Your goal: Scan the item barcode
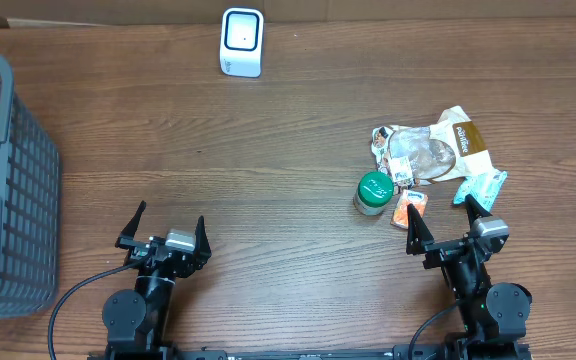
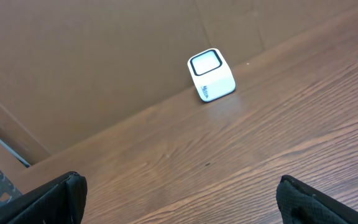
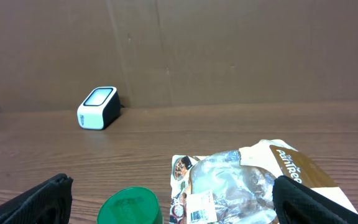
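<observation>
At front, 2 claws (image 1: 171, 212) (image 1: 439, 203) forward (agape)

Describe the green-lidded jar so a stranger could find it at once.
On the wooden table, find the cluster of packets just ahead of the right gripper. The jar stands at its left edge: the only round, green-lidded thing among flat wrappers.

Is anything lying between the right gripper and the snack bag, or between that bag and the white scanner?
Nothing squarely. An orange packet and a teal packet flank the open right gripper just short of the snack bag; the green-lidded jar stands aside. Toward the scanner, only bare table.
</observation>
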